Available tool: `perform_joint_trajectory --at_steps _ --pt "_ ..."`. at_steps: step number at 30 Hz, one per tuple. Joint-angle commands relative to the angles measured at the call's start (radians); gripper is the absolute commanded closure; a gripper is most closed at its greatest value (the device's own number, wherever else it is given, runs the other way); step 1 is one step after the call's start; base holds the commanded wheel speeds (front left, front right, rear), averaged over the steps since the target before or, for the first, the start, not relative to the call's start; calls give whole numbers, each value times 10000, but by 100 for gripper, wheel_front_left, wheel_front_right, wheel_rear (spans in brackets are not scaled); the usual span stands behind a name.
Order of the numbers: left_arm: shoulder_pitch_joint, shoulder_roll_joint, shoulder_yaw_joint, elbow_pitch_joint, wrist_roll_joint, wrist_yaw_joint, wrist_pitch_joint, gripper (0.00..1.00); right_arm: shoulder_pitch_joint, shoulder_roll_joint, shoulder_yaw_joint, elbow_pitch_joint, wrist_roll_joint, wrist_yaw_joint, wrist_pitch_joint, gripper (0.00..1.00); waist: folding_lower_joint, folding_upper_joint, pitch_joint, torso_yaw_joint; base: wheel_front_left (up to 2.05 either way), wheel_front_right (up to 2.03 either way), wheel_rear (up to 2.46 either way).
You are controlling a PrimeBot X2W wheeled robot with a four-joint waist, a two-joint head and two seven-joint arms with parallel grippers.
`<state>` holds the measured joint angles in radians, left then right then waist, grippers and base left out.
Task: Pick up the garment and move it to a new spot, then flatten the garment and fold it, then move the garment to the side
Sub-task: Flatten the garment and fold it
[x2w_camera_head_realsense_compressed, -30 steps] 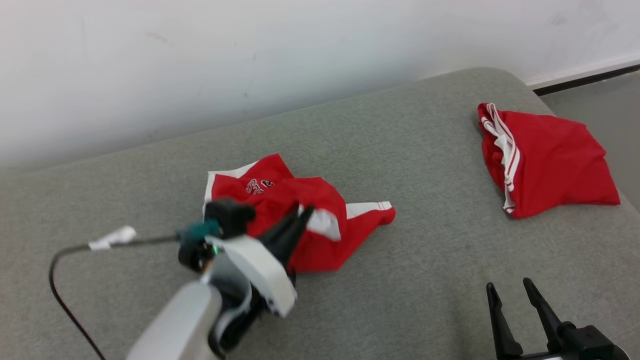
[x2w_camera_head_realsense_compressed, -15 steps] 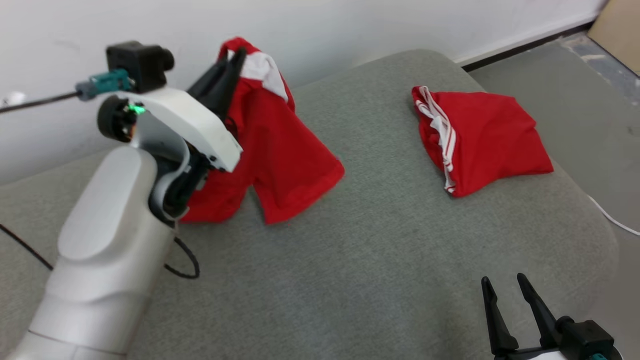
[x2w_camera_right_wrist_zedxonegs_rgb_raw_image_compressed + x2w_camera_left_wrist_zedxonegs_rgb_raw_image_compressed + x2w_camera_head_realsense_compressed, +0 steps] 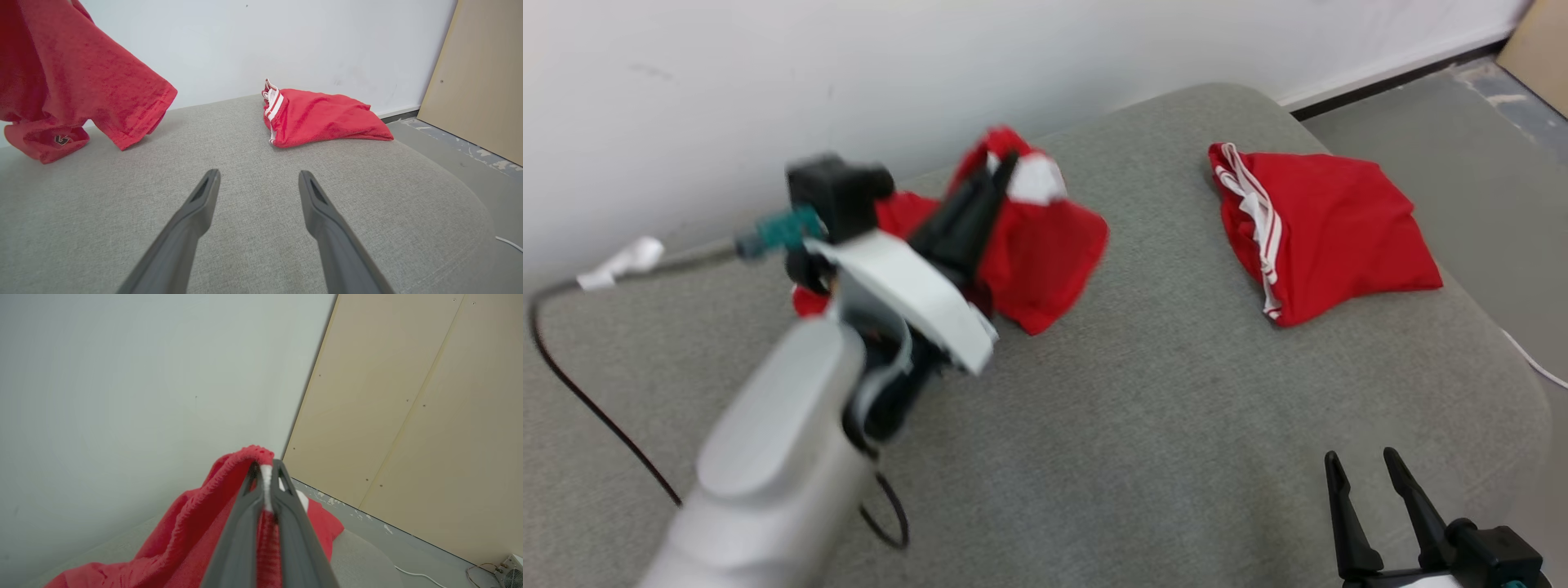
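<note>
A red garment [image 3: 1049,249] with white trim hangs bunched from my left gripper [image 3: 1005,167], which is shut on a white-edged fold near the grey padded surface's [image 3: 1176,408] back edge by the wall. Its lower part rests on the padding. In the left wrist view the fingers [image 3: 265,467] pinch the red garment [image 3: 192,543] tight. In the right wrist view the garment [image 3: 81,81] dangles at the left. My right gripper [image 3: 1368,482] stands open at the lower right, its fingers [image 3: 257,175] apart over bare padding.
A second red garment [image 3: 1327,229] with white stripes lies folded at the far right; it also shows as a red folded garment [image 3: 327,118]. A black cable [image 3: 596,408] trails from my left wrist. A white cord [image 3: 1531,359] lies on the floor right of the rounded edge.
A second ago the garment lay on the padding with my left gripper at it. It was lifted high, then came down and rightward. The head camera shifted. The right gripper stayed open.
</note>
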<state>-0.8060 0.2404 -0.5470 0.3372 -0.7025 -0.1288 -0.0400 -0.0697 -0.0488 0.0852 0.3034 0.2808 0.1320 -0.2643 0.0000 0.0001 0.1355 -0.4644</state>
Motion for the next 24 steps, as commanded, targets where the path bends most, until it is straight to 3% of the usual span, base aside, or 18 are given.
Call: perform_joint_trajectory --at_steps 1,5,8,16,24 --pt "473 0 -108 -269 -127 -21 -135 100 97 -34 -61 -16 -122 -29 11 0 0 -1 -49 195 0 0 0" --pt "2237 111 -645 -1352 -375 15 -366 100 163 -35 -156 -32 -293 -28 9 0 0 -1 -107 608 0 0 0" --pt "3649 294 -895 -1974 -405 292 -603 100 221 -32 -253 -65 -408 -28 9 0 0 -1 -112 931 0 0 0" --pt "6615 638 -385 -2176 -812 1136 -1820 100 377 -35 -398 -65 -684 -29 11 0 0 -1 -122 1863 0 0 0" --pt "8046 284 606 -1169 -1117 870 -2242 100 536 -35 -428 -7 -948 -28 11 0 0 -1 -371 2682 0 0 0"
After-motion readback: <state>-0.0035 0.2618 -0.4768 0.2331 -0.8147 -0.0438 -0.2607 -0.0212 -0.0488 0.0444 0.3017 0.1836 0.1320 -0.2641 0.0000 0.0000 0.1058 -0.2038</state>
